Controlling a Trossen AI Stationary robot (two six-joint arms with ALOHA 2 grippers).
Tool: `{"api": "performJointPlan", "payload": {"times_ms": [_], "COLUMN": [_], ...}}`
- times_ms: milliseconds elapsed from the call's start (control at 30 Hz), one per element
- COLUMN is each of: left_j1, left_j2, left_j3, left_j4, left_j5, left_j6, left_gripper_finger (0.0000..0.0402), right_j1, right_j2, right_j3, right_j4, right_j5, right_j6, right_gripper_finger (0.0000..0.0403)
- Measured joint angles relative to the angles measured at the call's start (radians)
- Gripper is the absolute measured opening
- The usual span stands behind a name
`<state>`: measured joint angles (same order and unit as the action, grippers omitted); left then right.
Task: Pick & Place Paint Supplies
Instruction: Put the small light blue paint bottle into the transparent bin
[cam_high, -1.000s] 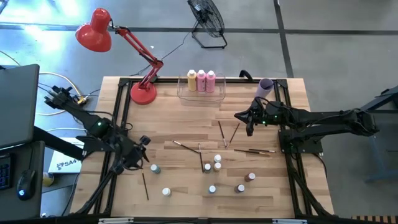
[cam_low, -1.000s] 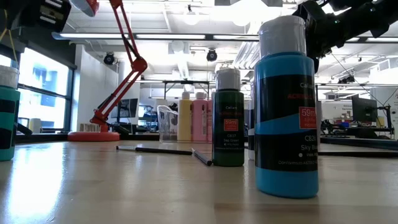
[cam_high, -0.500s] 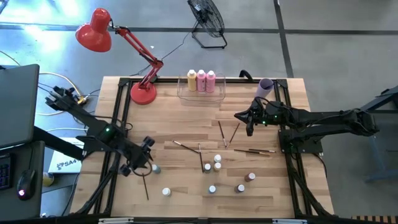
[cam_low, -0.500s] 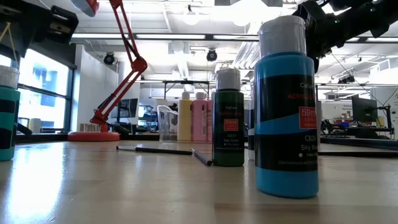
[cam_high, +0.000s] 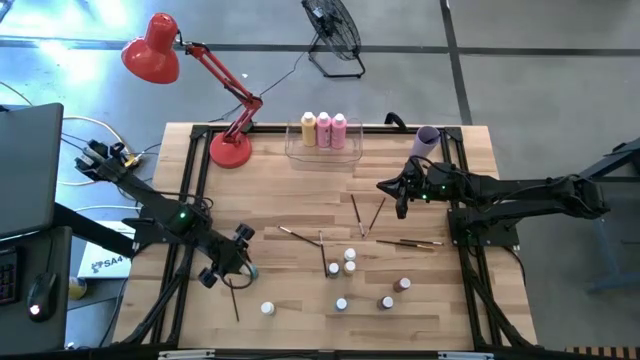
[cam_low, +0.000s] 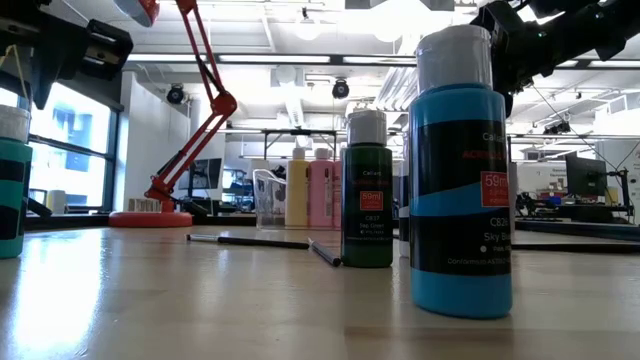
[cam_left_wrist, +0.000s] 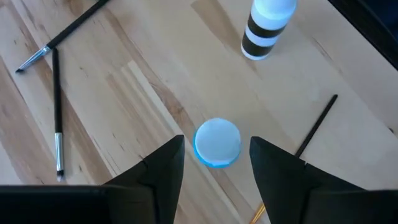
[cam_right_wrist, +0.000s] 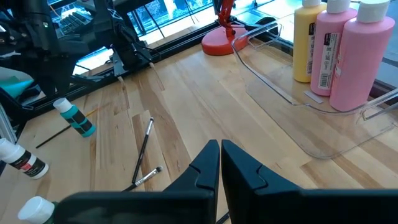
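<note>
Left gripper (cam_high: 238, 262) low over the near-left part of the light wooden slatted table (cam_high: 300, 195), dark fingers (cam_left_wrist: 163, 167) part open, above a small turquoise paint bottle with a white cap (cam_left_wrist: 217, 142) seen from above; bottle upright below the fingers, apart from both. Just beyond it, a white-capped little bottle with a black-banded label (cam_left_wrist: 262, 28) and a thin dark paintbrush (cam_left_wrist: 316, 125) flat on the wood.

Right gripper (cam_high: 401, 192) raised over the far-right part of the table, fingers pressed together, nothing between them. Near it, a lilac cup (cam_high: 427, 139) at the far-right corner.

Three taller paint bottles, one yellow-orange (cam_high: 308, 129) and two pink (cam_high: 332, 130), upright inside a clear plastic rectangular bin (cam_high: 295, 152) at the far edge. Several thin paintbrushes (cam_high: 358, 213) scattered flat across the middle of the table. More tiny white-capped bottles (cam_high: 349, 261) upright in a loose group toward the near edge, right of the left gripper, one alone (cam_high: 267, 308) nearer the front. In the low view, a sky-blue bottle (cam_low: 460, 175) close up and a dark green one (cam_low: 367, 190) behind it.

Red desk lamp (cam_high: 190, 80) on the far-left corner.
</note>
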<state>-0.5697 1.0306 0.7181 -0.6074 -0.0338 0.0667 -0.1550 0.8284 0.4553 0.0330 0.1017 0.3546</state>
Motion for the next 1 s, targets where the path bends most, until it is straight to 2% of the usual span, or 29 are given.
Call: {"api": "performJointPlan", "payload": {"times_ms": [267,1000], "left_j1": [0.000,0.000], "left_j2": [0.035,0.035], "left_j3": [0.000,-0.021], "left_j4": [0.039,0.073], "left_j5": [0.000,0.000], "left_j6": [-0.009,-0.054], "left_gripper_finger": [0.0180,0.0180], "right_j1": [0.000,0.000], "right_j2": [0.000,0.000], "right_j3": [0.000,0.000], "right_j4": [0.000,0.000], "right_j5": [0.000,0.000], "right_j6": [0.000,0.000], "right_gripper_finger": [0.0008,0.0008]}}
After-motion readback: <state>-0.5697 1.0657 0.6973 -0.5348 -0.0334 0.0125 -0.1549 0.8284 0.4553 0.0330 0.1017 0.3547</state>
